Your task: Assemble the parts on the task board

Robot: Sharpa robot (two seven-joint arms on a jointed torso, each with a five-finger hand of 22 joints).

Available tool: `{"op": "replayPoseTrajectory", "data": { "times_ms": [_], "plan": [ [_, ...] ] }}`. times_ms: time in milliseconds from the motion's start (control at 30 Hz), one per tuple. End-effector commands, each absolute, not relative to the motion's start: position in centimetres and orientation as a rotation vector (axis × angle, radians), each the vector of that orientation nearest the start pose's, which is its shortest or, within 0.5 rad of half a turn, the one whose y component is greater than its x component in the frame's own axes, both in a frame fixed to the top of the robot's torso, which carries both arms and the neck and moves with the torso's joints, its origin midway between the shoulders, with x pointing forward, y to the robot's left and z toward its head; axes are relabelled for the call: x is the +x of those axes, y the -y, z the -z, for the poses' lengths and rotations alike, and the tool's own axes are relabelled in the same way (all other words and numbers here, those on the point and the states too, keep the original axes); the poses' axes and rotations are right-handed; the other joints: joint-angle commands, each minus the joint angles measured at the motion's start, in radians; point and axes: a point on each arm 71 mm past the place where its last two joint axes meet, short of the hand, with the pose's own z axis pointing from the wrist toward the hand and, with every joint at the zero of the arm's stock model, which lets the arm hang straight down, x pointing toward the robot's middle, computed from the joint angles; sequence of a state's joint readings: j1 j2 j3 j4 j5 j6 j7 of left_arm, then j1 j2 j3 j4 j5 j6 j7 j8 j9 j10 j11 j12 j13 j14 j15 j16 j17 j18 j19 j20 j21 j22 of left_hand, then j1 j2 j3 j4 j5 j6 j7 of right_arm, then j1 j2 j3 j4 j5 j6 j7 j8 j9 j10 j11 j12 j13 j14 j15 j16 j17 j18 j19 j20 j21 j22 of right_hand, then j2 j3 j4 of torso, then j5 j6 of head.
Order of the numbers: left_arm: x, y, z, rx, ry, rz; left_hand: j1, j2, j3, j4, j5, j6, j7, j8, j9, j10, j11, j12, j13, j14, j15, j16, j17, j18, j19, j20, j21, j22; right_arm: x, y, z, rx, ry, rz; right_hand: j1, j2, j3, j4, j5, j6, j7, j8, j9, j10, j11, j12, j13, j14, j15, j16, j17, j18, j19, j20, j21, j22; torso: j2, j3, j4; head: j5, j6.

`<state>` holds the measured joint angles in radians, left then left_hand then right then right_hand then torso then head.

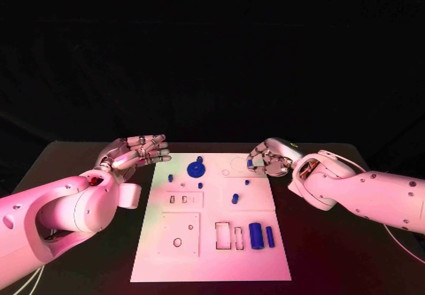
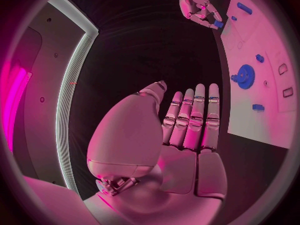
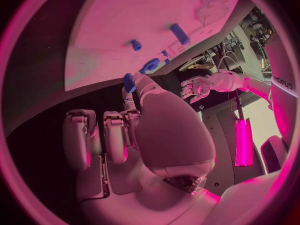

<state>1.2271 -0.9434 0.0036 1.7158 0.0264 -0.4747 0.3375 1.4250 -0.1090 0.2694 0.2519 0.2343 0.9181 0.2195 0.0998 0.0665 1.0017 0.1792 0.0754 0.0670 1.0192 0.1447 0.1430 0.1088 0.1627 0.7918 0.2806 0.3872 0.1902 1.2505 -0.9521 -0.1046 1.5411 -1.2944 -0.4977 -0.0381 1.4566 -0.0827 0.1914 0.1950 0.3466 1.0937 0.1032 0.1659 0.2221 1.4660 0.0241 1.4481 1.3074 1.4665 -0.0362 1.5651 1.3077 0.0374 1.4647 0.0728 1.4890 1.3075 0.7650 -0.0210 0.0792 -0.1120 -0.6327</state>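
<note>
Blue parts (image 1: 256, 235) on white task board (image 1: 210, 264), black table (image 1: 336, 258)

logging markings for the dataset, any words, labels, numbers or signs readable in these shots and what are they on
"...PUS": dark letters running down a white surface at the edge of the right wrist view; the start is cut off, so the full word cannot be told.
Task board: no readable print, only cut-outs and blue parts.
Left hand and right hand: no readable markings.

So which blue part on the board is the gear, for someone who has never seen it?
Start at the white task board mid-table and go to its far end, between the two hands. The gear is the round toothed blue disc there; the other blue parts nearby are small pegs or plain cylinders.
</note>
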Motion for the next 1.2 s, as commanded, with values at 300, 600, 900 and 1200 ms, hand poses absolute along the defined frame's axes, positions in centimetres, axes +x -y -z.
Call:
{"op": "replayPoseTrajectory", "data": {
  "times_ms": [300, 600, 900, 1200],
  "plan": [
    [46.7, -20.7, 14.5, -1.169, -1.381, 1.508, 0.01, -0.002, 0.0, -0.004, -0.003, 0.008, 0.0, -0.007, 0.0, 0.005, -0.001, -0.005, 0.0, -0.001, -0.002, -0.005, 0.001, 0.018, -0.008, -0.002, 0.006, 0.001, 46.3, 17.3, 16.4, -0.082, -1.602, -0.703, -0.032, -0.002, 0.008, 0.007, 0.013, 0.014, -0.01, 0.011, 0.009, 0.015, -0.008, 0.002, 0.145, 0.103, -0.01, 0.003, 0.257, -0.014, 0.048, -0.007, 0.008, 0.193, -0.02, -0.0057, -0.0011, 0.051, -0.028],
    [46.9, -20.6, 14.7, -1.171, -1.386, 1.504, 0.01, -0.002, 0.0, -0.004, -0.003, 0.008, 0.0, -0.007, 0.0, 0.005, -0.001, -0.005, 0.0, -0.001, -0.002, -0.006, 0.001, 0.018, -0.008, -0.002, 0.006, 0.001, 45.4, 12.5, 17.8, -0.18, -1.649, -0.728, -0.046, -0.008, 0.008, 0.011, 0.027, 0.013, -0.01, 0.011, 0.009, 0.016, -0.009, 0.002, 0.145, 0.103, -0.011, 0.004, 0.26, -0.016, 0.051, -0.008, 0.011, 0.197, -0.026, -0.0104, 0.0019, 0.07, -0.045],
    [46.8, -20.5, 14.7, -1.171, -1.389, 1.506, 0.01, -0.002, 0.0, -0.004, -0.003, 0.008, 0.0, -0.007, 0.0, 0.005, -0.001, -0.005, 0.0, -0.001, -0.002, -0.006, 0.001, 0.018, -0.008, -0.002, 0.006, 0.001, 45.1, 9.7, 19.2, -0.23, -1.667, -0.709, -0.049, -0.009, 0.008, 0.012, 0.029, 0.013, -0.01, 0.011, 0.009, 0.015, -0.009, 0.001, 0.144, 0.103, -0.011, 0.004, 0.259, -0.015, 0.05, -0.008, 0.01, 0.196, -0.023, -0.0092, 0.0005, 0.082, -0.049],
    [46.8, -20.5, 14.7, -1.17, -1.39, 1.508, 0.01, -0.002, 0.0, -0.004, -0.003, 0.008, 0.0, -0.007, 0.0, 0.005, -0.001, -0.005, 0.0, -0.001, -0.002, -0.006, 0.001, 0.018, -0.008, -0.002, 0.006, 0.001, 45.3, 8.4, 20.3, -0.257, -1.671, -0.687, -0.06, -0.016, 0.004, 0.016, 0.029, 0.009, -0.009, 0.009, 0.008, 0.017, -0.008, 0.002, 0.145, 0.103, -0.011, 0.004, 0.259, -0.015, 0.048, -0.008, 0.008, 0.194, -0.024, -0.0086, 0.0021, 0.088, -0.05]
  ]
}}
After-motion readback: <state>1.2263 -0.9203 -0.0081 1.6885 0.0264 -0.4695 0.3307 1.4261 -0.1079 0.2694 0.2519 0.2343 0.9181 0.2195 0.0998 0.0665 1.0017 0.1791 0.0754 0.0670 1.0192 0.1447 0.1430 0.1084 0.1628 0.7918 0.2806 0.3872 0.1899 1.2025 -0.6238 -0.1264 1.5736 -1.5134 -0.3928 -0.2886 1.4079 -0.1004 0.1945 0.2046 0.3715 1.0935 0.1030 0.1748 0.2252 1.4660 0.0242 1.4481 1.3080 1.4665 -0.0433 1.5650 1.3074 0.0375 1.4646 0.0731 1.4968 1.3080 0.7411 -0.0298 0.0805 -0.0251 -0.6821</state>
